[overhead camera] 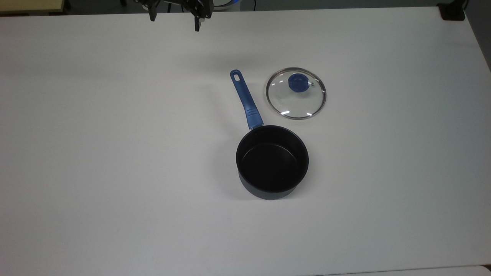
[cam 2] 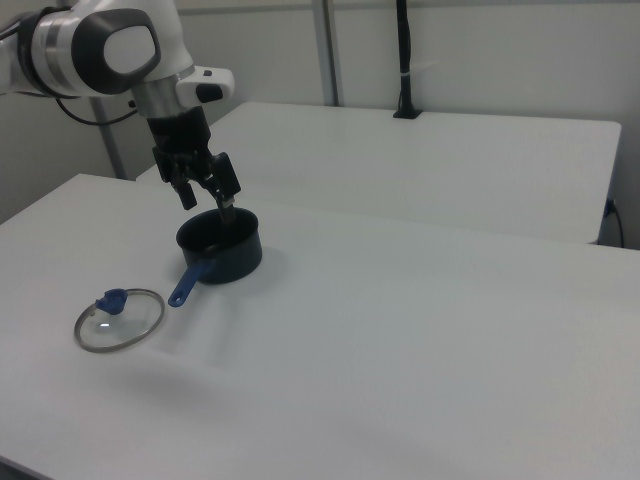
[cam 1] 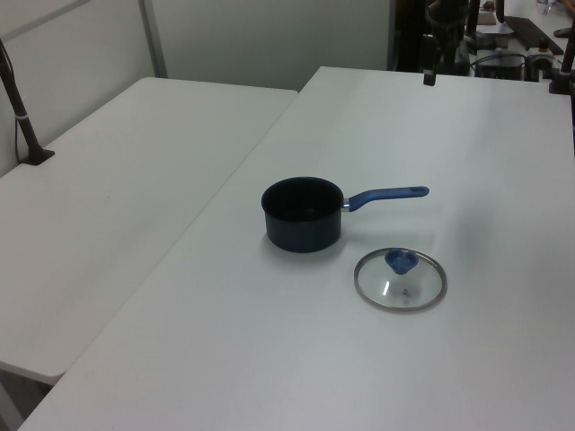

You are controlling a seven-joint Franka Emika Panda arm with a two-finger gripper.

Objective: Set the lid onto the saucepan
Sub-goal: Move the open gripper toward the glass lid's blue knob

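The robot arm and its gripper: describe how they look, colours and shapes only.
The arm has rounded white shells with a grey cap at one joint and dark bands between segments. A dark cable trails off beside it. The gripper is black, with a blocky body and two thin, straight black fingers.

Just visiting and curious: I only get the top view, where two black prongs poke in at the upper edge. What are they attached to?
Observer: In the right view they belong to the gripper, open, at the end of a bulky white arm.
Operator: Is it resting on the table?
Observer: No. The right view shows it hanging in the air above the table, holding nothing.
Operator: Is that the only table?
Observer: No. The left view shows a second white table alongside it.
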